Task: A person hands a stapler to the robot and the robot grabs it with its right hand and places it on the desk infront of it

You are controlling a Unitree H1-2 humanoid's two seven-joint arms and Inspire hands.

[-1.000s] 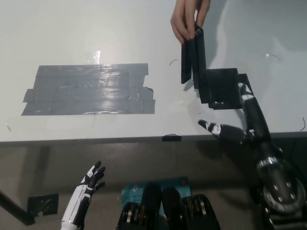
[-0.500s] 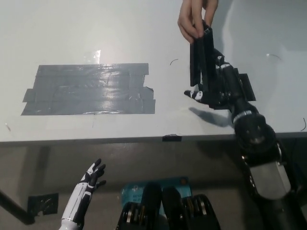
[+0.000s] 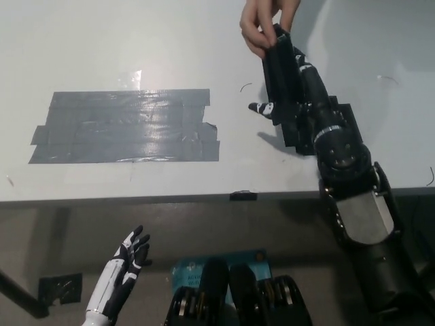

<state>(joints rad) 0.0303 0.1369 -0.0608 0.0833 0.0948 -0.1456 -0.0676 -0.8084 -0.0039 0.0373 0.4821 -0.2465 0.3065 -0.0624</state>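
Handover underway: person's hand (image 3: 262,27) held black stapler (image 3: 280,81) upright above surface (image 3: 136,41); black right hand (image 3: 299,98) alongside, grip unclear. Placing remained. White left hand (image 3: 129,255) spread, idle below.

Right hand (image 3: 293,88) advanced up onto stapler (image 3: 280,68), fingers (image 3: 262,107) alongside it

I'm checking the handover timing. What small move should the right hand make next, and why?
Probably close its fingers around the stapler. The right hand lies against the stapler, but whether it grips it can't be seen, and the person's hand pinches the top end. The left hand rests open, low.
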